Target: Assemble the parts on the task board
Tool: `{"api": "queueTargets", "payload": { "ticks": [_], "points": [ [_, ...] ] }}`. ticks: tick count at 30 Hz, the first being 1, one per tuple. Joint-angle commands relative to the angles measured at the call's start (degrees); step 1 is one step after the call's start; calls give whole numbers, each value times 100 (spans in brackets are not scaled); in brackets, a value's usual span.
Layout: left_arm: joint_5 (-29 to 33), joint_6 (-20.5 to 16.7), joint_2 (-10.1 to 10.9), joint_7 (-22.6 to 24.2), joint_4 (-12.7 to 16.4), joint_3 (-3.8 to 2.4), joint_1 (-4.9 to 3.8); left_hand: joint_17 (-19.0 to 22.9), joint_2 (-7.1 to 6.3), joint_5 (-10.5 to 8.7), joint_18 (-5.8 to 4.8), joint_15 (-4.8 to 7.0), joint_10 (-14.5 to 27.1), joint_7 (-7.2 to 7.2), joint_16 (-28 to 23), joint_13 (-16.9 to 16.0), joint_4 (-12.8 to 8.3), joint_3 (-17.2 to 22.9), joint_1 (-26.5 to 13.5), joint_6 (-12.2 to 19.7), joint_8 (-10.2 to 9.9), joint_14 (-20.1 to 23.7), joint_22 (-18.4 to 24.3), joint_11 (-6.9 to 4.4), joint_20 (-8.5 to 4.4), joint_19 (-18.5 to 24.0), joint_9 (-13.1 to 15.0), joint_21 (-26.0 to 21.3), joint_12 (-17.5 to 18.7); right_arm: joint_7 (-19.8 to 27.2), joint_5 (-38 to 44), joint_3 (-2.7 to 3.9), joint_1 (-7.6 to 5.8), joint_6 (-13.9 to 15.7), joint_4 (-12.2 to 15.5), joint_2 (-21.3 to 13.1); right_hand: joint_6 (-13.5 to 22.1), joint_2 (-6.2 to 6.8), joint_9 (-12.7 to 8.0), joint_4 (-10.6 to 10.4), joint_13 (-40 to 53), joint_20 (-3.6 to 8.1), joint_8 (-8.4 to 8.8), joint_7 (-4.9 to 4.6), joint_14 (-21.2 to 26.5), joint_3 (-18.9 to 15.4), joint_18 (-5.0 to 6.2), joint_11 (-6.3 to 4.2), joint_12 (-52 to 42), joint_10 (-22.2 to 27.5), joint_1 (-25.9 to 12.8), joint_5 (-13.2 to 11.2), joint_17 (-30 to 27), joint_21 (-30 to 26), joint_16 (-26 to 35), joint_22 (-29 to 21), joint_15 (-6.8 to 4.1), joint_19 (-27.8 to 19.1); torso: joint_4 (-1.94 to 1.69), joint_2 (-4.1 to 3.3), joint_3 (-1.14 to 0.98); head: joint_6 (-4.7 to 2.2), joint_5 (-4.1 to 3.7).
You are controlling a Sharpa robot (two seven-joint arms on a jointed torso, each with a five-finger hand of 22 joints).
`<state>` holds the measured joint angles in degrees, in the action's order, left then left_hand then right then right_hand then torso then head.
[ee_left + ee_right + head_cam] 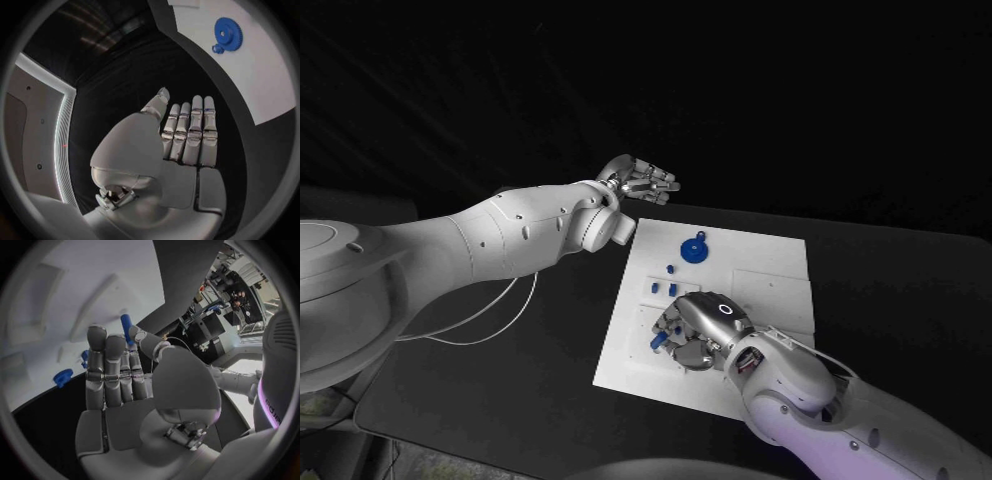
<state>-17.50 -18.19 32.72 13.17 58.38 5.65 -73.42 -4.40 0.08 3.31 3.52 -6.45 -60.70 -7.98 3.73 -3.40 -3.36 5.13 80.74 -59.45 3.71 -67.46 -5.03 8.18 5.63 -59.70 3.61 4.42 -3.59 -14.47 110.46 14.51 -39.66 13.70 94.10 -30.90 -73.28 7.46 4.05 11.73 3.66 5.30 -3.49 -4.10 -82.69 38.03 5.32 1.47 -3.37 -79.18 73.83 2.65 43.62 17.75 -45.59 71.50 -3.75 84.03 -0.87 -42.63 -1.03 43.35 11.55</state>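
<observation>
White task board; blue gear; black table; silver hands; white arms.

Gear on task board

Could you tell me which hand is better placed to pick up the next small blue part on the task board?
Right: the right hand is over the task board beside small blue parts; the left hand hovers off it.

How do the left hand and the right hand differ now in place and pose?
The left hand hangs beyond the task board, past the black table's far edge; the right hand is over the board. The left hand holds nothing, fingers straight; the right hand pinches a blue part. Both are silver.
</observation>
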Motion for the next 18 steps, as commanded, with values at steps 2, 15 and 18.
{"api": "queueTargets", "payload": {
  "ticks": [2,15,18],
  "points": [
    [-11,67,-8,35,9,-4,-4,-8,59,-5,-69,-12,33,-22,-13,7,-3,-28,-5,-30,-15,-27,9,16,9,-43,-4,30,14,4,153,-16,6,-213,12,-15,-28,-60,9,34,8,40,-19,-5,-4,1,119,-85,-27,-108,-27,12,10,7,35,12,-55,200,2,0,-1,20,10],
    [-11,69,-7,17,1,-4,-4,-8,59,-5,-69,-12,33,-22,-13,7,-3,-28,-5,-30,-15,-27,9,16,9,-43,-4,30,14,-41,234,-39,6,-357,23,-48,-32,-66,10,50,8,40,-20,-5,-3,-14,116,-86,-26,-108,-31,12,18,1,40,23,-55,197,2,-1,0,38,16],
    [-11,70,-7,12,1,-4,-4,-8,59,-5,-69,-12,33,-22,-13,7,-3,-28,-5,-30,-15,-27,9,16,9,-43,-4,30,14,-80,314,-42,6,-367,22,-51,-32,-66,10,50,8,40,-20,-5,-3,-14,116,-86,-26,-108,-31,12,18,1,40,23,-55,197,0,-2,0,38,17]
  ]
}}
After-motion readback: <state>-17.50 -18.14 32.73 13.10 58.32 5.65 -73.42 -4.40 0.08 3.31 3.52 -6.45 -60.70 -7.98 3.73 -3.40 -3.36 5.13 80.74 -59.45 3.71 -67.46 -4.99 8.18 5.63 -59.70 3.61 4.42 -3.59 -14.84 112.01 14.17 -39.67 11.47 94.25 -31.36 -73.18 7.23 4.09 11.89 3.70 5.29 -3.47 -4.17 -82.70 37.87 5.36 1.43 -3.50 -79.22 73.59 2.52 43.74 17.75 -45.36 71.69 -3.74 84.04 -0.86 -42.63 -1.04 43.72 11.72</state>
